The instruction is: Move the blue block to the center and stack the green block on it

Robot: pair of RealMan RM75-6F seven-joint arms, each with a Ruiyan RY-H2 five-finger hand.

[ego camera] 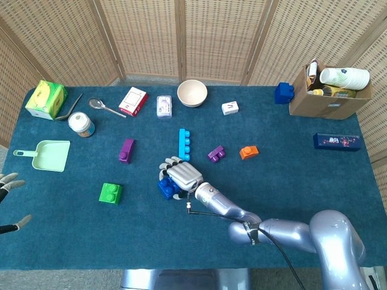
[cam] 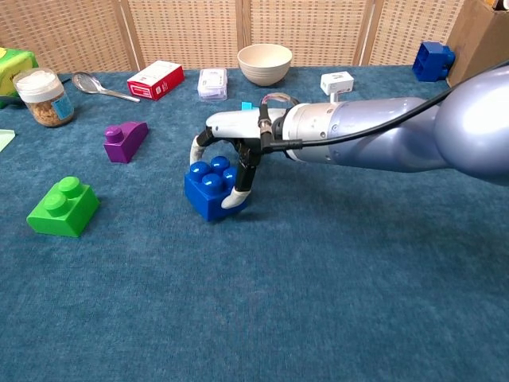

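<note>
The blue block (cam: 207, 189) sits near the middle of the blue table, with my right hand (cam: 231, 147) gripping it from above; thumb and fingers wrap its sides. From the head camera the same right hand (ego camera: 179, 176) covers only part of the blue block (ego camera: 164, 188). To the left, the green block (ego camera: 110, 193) lies by itself, also seen in the chest view as the green block (cam: 63, 207). At the far left edge, off the table, my left hand (ego camera: 9, 184) hovers with fingers spread and empty.
A cyan long brick (ego camera: 183, 144) lies just behind the right hand. A purple block (ego camera: 126, 150), a small purple brick (ego camera: 216, 154) and an orange brick (ego camera: 248, 152) are nearby. A bowl (ego camera: 192, 92), boxes, a jar (ego camera: 80, 124) and a green scoop (ego camera: 46, 155) line the far and left sides.
</note>
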